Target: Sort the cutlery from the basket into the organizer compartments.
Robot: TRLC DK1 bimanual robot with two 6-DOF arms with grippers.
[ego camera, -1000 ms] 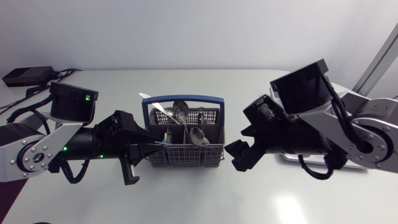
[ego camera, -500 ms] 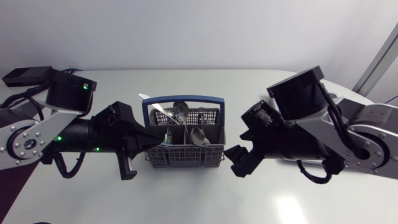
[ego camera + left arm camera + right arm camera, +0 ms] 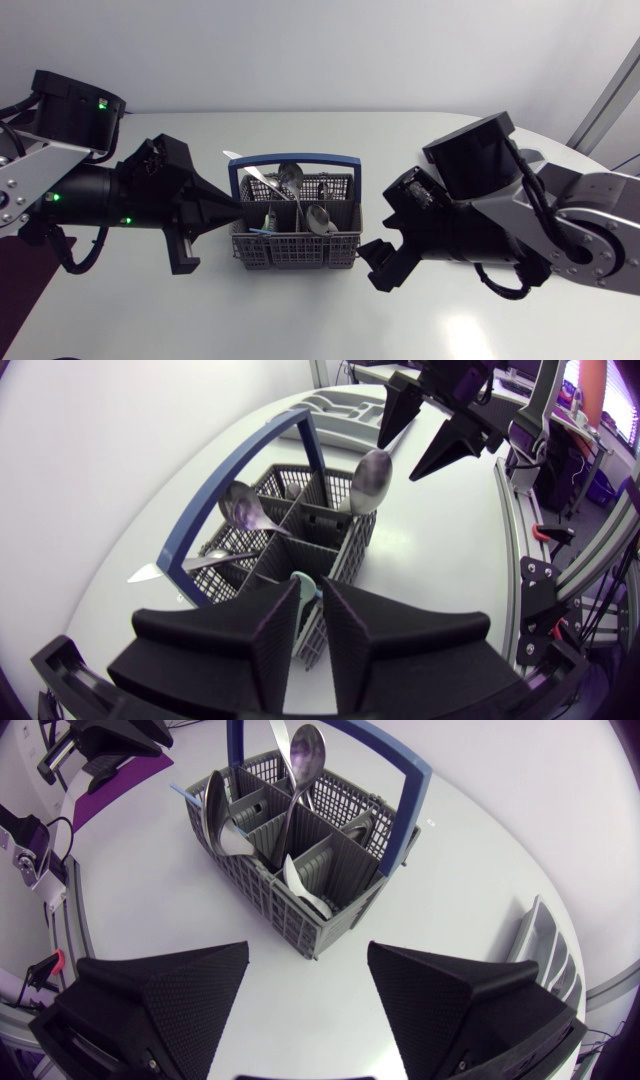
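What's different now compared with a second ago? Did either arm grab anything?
The left arm mainly rose a little, the left tool staying near the basket's left edge. The right tool shifted only slightly, open and empty. Nothing was taken out: basket, spoons and the light blue handle lie as before.

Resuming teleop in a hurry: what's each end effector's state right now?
Left end effector: nearly closed, holding nothing.
Right end effector: open, holding nothing.
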